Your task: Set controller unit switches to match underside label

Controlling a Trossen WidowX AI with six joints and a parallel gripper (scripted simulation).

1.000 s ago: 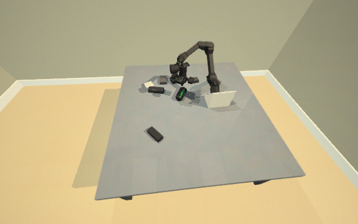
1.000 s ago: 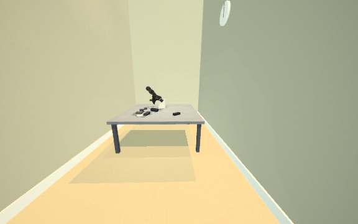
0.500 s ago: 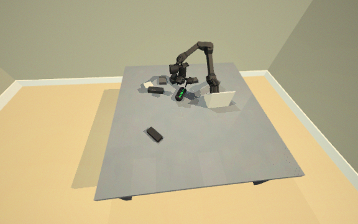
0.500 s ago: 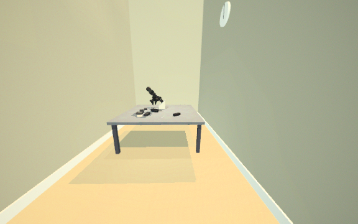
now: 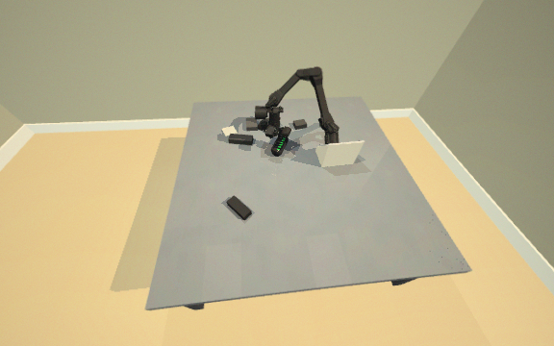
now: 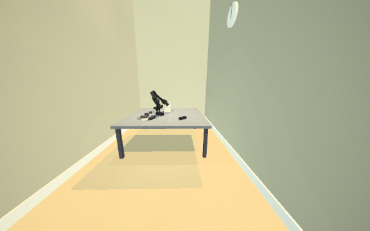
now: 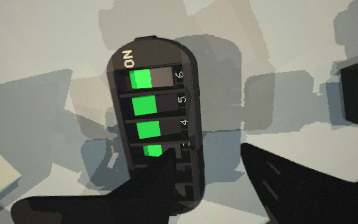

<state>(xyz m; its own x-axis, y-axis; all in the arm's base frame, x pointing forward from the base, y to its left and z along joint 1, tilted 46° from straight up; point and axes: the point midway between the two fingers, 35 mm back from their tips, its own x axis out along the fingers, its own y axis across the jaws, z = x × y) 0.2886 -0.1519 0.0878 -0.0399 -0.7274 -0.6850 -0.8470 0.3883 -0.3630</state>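
A grey table (image 5: 306,202) (image 6: 160,127) carried the scattered modules, with a black six-joint arm (image 5: 322,98) (image 6: 154,96) reaching over its far part in the top view. A pale upright panel (image 5: 340,155) (image 6: 167,108) stood near the arm's base, its purpose unclear. The end effector (image 7: 207,151) was lowered at the controller, its fingers apart with nothing clamped between them; one finger covered the lower switches in the wrist view while the other stood beyond the casing, a placement that suggested a coming grip or press. Whether the near finger touched the unit could not be told. The dark grey controller unit (image 5: 284,142) (image 6: 160,113) (image 7: 196,120) sat switches up, apparently on its base, which kept the label out of sight. Switches 6, 5, 4 and 3 showed green toward the ON marking; their correctness could not be judged without that label. A dark oblong module (image 5: 239,208) (image 6: 182,118) lay well apart, and another dark block (image 5: 240,139) (image 6: 151,117) rested beside a small cream tile (image 5: 229,130) (image 6: 144,119), both seemingly distractors outside the job.
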